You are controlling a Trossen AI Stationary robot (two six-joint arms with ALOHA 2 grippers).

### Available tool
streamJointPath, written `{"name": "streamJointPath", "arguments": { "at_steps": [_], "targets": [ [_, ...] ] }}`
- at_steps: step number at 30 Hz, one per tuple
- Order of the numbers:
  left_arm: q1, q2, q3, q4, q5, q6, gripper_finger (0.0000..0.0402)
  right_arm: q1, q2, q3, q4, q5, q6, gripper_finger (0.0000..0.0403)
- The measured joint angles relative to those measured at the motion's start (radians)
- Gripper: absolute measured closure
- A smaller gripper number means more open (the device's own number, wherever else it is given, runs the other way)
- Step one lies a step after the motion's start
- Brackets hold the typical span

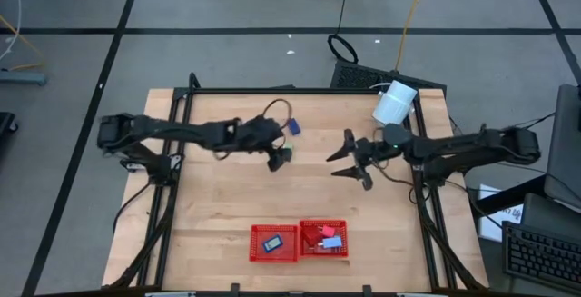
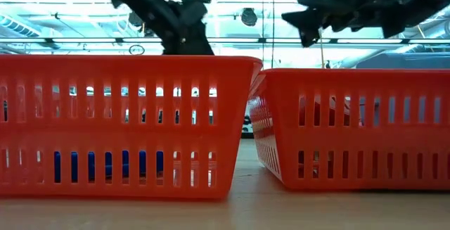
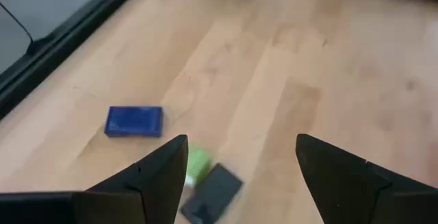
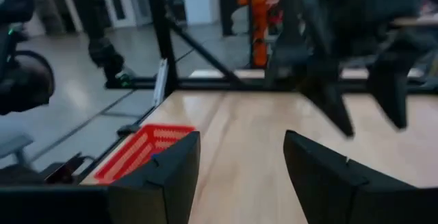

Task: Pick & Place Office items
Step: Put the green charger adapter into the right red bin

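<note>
Office items are scattered in two spots: up around 12 o'clock on the table there's a dark blue block (image 1: pixel 292 125) lying flat, plus a green piece (image 3: pixel 196 162) touching a black piece (image 3: pixel 213 192), and those last two only really show in the left wrist view, since from above the arm covers them. Left gripper (image 1: pixel 278 157) hovers right over that bunch, fingers spread wide, holding nothing. Right gripper (image 1: pixel 349 160) hangs over bare wood toward 2 o'clock, about half open and empty. Down at 6 o'clock sit two red baskets side by side: the left basket (image 1: pixel 273 242) has a dark blue item (image 1: pixel 273 242), the right basket (image 1: pixel 324 239) has a red piece (image 1: pixel 316 234) and a light blue piece (image 1: pixel 330 242). White cylinder (image 1: pixel 394 103) sits at the far right corner.
</note>
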Motion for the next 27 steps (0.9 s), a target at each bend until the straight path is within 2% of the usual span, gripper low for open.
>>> {"name": "streamJointPath", "arguments": {
  "at_steps": [5, 12, 18, 27],
  "targets": [
    [0.069, 0.15, 0.1, -0.1, 0.023, 0.115, 0.0111, 0.007, -0.08, -0.049, 0.027, 0.019, -0.001, 0.0202],
    [0.1, 0.28, 0.171, -0.109, 0.051, 0.297, 0.009, 0.007, -0.103, -0.066, 0.004, 0.016, -0.001, 0.0202],
    [0.142, 0.353, 0.176, -0.098, 0.14, 0.302, 0.0102, 0.007, -0.103, -0.066, -0.017, 0.015, -0.004, 0.0202],
    [0.192, 0.415, 0.176, -0.097, 0.142, 0.3, 0.0128, 0.007, -0.103, -0.066, -0.025, 0.014, -0.004, 0.0202]
  ]
}}
